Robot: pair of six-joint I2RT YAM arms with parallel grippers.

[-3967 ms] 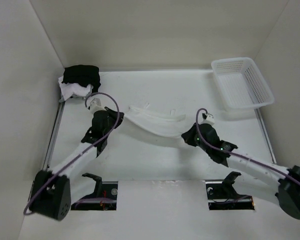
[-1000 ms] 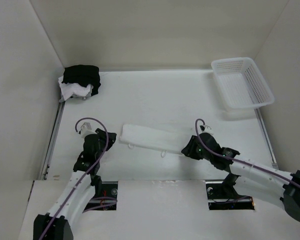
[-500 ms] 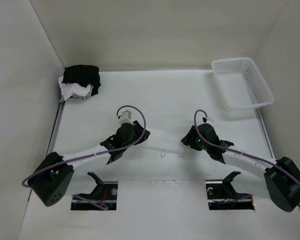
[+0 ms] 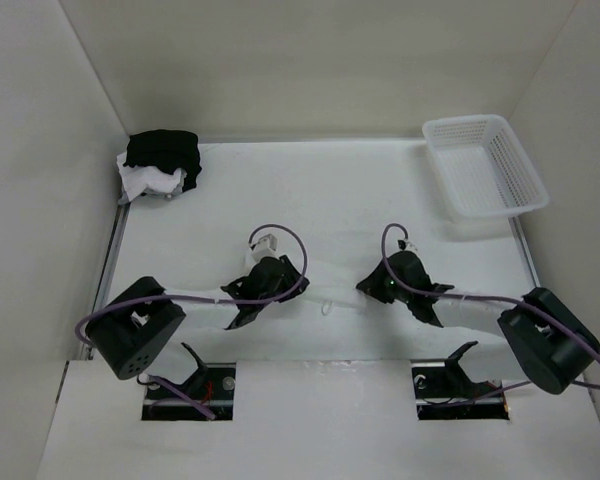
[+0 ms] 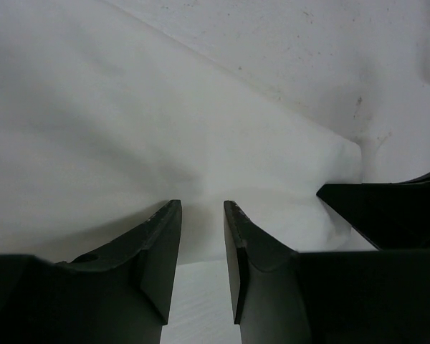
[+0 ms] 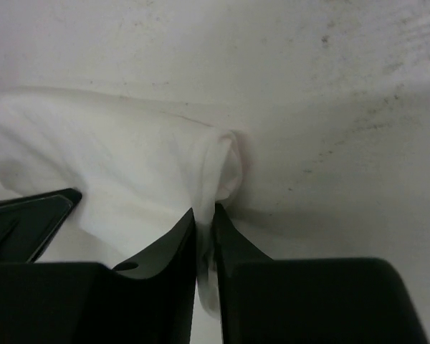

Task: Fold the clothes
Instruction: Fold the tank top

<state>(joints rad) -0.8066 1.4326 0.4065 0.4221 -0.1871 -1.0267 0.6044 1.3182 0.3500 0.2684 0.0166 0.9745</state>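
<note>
A white garment point(image 4: 332, 282) lies in a bunched strip near the table's front, between my two grippers. My left gripper point(image 4: 292, 275) is at its left end; in the left wrist view its jaws point(image 5: 201, 209) stand apart over the white cloth point(image 5: 165, 129), pinching nothing. At the garment's right end my right gripper point(image 4: 368, 284) is shut. Seen from the right wrist, that gripper point(image 6: 204, 213) pinches a raised fold of the white fabric point(image 6: 115, 158). More of the clothes, black on white, sit stacked point(image 4: 160, 160) in the back left corner.
A white lattice basket point(image 4: 485, 165) stands at the back right. White walls close in the table point(image 4: 310, 190) on three sides. Both arms stretch low along the front edge, their elbows out toward the bottom corners.
Within the last second my left gripper swung right from the bare table to the garment's left end. My right gripper closed on a fold. The garment now lies shorter and more bunched.
</note>
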